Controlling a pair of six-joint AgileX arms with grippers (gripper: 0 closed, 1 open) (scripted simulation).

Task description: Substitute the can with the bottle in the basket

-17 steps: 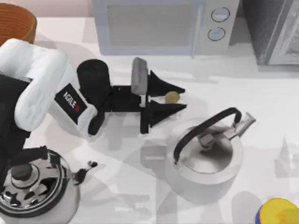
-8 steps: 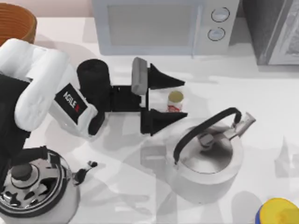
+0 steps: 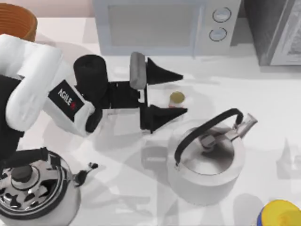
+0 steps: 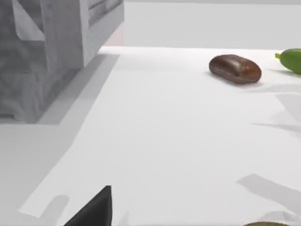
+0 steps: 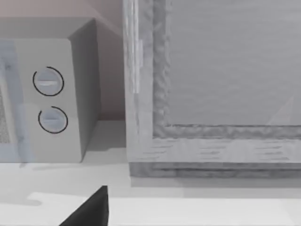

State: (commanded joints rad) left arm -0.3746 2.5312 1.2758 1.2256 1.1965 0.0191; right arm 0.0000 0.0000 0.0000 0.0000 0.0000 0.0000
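The can [image 3: 177, 98], small and white with a pale yellow top, stands on the table in front of the microwave. My left gripper [image 3: 184, 94] is open, its two black fingers on either side of the can and apart from it. The can's top edge [image 4: 268, 223] peeks into the left wrist view. The basket [image 3: 16, 22], brown-orange and woven, sits at the far left corner. The bottle [image 3: 281, 214], blue with a yellow top, is cut off at the near right corner. One black finger [image 5: 91, 209] of my right gripper shows in the right wrist view.
A steel kettle [image 3: 209, 157] with a black handle stands just near-right of the can. A patterned kettle [image 3: 33, 190] sits at the near left. The microwave [image 3: 164, 26] and a grey cabinet [image 3: 277, 30] line the back. A brown loaf [image 4: 235, 68] and a green item [image 4: 291, 60] lie farther off.
My left gripper, shut on the can a second ago, has opened and left it standing on the table. The gripper then drew back slightly toward the left.
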